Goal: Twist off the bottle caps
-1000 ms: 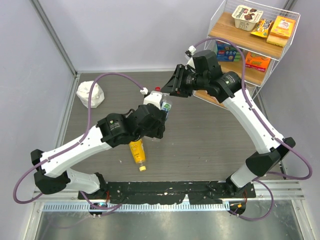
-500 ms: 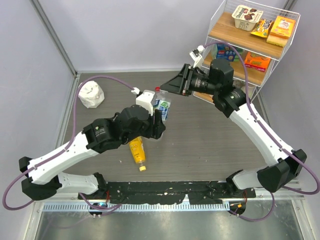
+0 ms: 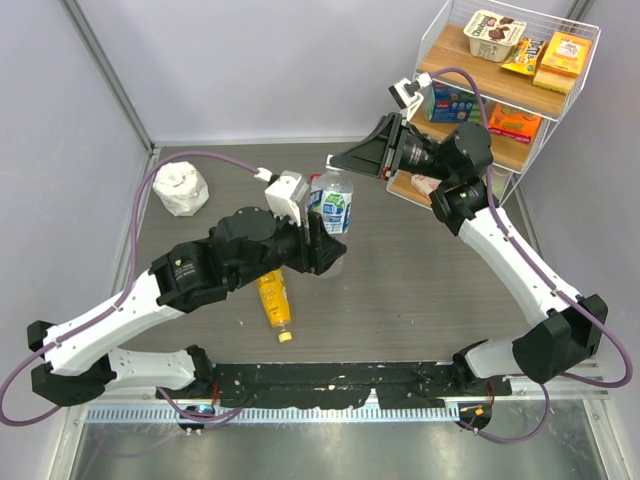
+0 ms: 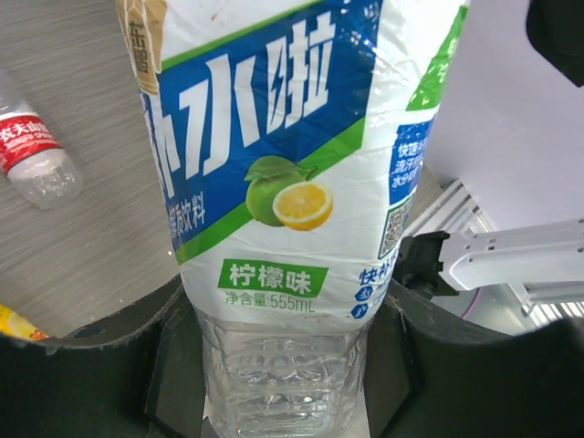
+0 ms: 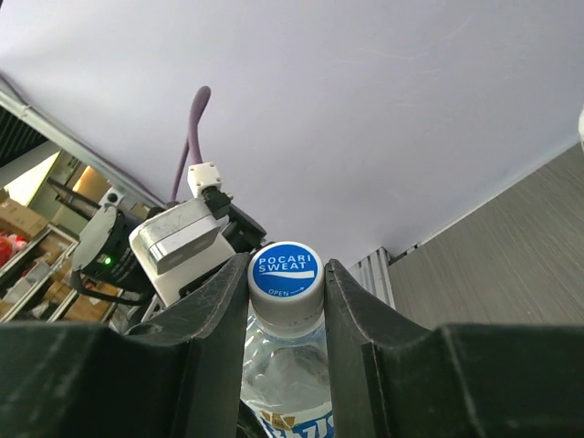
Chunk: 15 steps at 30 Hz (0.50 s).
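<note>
The small clear bottle [image 3: 337,205] with the blue-white label [image 4: 274,137] is held off the table, its lower body clamped in my left gripper [image 4: 283,365], which is shut on it. Its blue-and-white cap [image 5: 286,274] sits between the fingers of my right gripper [image 5: 286,268], shut on the cap's sides. In the top view the right gripper [image 3: 338,160] meets the bottle's top. The yellow bottle [image 3: 275,303] lies on the table with its yellow cap [image 3: 286,337] towards the near edge. The red-label bottle [image 4: 32,155] lies on the table in the left wrist view.
A crumpled white wad [image 3: 181,188] lies at the table's far left. A wire shelf [image 3: 520,150] with snack boxes stands at the back right, close behind the right arm. Grey walls close off the back and both sides.
Both arms have carried the blue-white-label bottle up and to the right, away from the table. The right wrist has swung back towards the shelf. Both grips stayed shut.
</note>
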Each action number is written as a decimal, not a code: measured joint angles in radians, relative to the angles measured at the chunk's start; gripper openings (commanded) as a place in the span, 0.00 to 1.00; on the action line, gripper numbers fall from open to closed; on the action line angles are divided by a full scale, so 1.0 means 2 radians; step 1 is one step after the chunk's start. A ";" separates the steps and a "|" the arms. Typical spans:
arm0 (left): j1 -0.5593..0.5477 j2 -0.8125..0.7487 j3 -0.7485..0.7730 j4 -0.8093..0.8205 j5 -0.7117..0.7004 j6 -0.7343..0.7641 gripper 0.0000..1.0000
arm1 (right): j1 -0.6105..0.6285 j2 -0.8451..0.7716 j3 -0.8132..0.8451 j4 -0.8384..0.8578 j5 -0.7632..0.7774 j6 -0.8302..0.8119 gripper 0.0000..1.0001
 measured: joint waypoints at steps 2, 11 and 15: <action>-0.001 -0.004 -0.003 0.008 0.006 0.001 0.00 | -0.002 0.002 0.000 0.021 -0.011 0.012 0.10; -0.001 -0.010 -0.015 0.032 0.019 0.001 0.00 | -0.017 0.005 0.000 0.040 -0.038 0.030 0.41; -0.001 -0.008 -0.020 0.024 0.023 0.001 0.00 | -0.022 0.003 0.007 -0.003 -0.027 0.020 0.67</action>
